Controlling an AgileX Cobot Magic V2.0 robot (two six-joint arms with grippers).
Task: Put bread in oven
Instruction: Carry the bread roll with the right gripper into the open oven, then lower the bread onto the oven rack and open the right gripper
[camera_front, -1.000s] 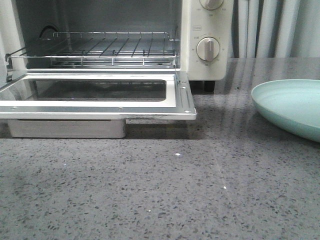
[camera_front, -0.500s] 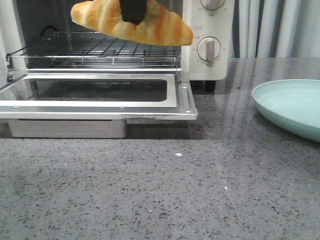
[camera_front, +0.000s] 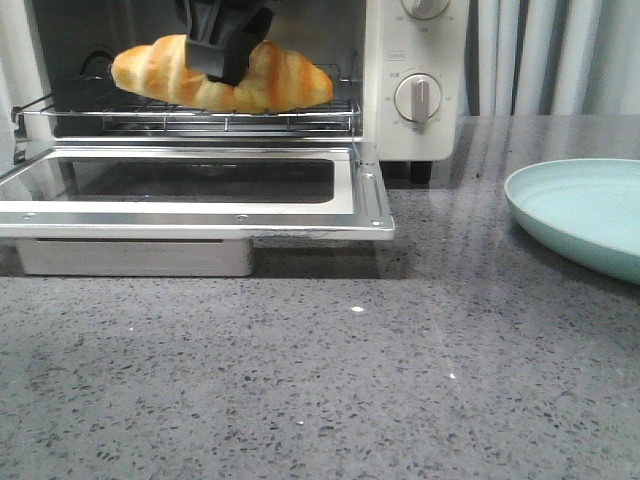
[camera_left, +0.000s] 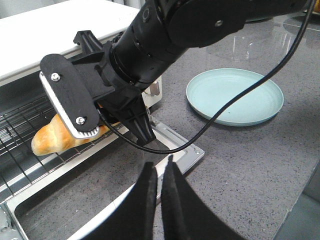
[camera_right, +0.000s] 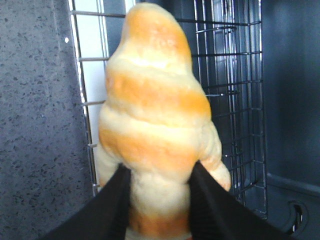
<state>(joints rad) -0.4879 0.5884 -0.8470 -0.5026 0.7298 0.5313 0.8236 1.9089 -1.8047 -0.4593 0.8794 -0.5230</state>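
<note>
The bread (camera_front: 290, 82), a golden-orange croissant roll with pale stripes, lies lengthwise just over the wire rack (camera_front: 120, 118) inside the open cream-white oven (camera_front: 412, 60). My right gripper (camera_front: 228, 60) comes down from above and is shut on the bread's middle. In the right wrist view both black fingers (camera_right: 112, 200) press the bread (camera_right: 155, 115) from either side over the rack (camera_right: 235, 100). In the left wrist view the bread (camera_left: 50, 140) shows under the right arm. My left gripper (camera_left: 159, 167) is shut and empty, above the oven door (camera_left: 185, 152).
The oven's glass door (camera_front: 200, 215) lies open and flat toward me, its corner overhanging the counter. A pale green plate (camera_front: 585, 210) sits at the right on the grey speckled counter (camera_front: 330, 380). Round dials (camera_front: 416, 98) are on the oven's right panel.
The right gripper came in from above with the bread, then moved it down and left, from in front of the oven's top to just over the wire rack.
</note>
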